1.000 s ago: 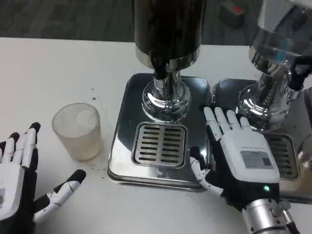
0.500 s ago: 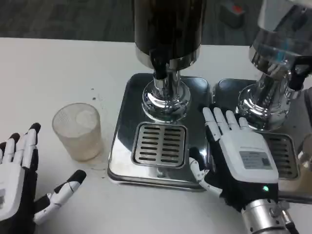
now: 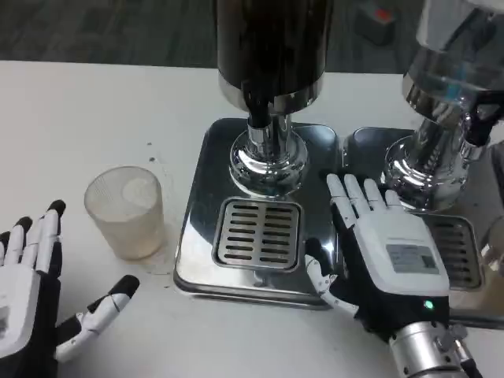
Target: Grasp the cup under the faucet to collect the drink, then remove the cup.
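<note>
A frosted translucent cup (image 3: 126, 210) stands upright on the white table, left of the steel drip tray (image 3: 197, 228). Nothing is on the tray's slotted grate (image 3: 259, 233). The dark drink dispenser (image 3: 270, 47) rises behind the grate, its faucet (image 3: 258, 118) above the chrome base. My left hand (image 3: 31, 299) lies open at the lower left, fingers spread, a short way below and left of the cup, not touching it. My right hand (image 3: 386, 252) is open with fingers straight, resting over the right edge of the tray.
A second dispenser (image 3: 453, 87) with clear liquid stands at the right on its own tray (image 3: 465, 268). Small dark specks (image 3: 153, 157) dot the table near the cup. The table's far edge (image 3: 102, 64) runs along the back.
The right hand has not moved. The cup and the left hand are unchanged.
</note>
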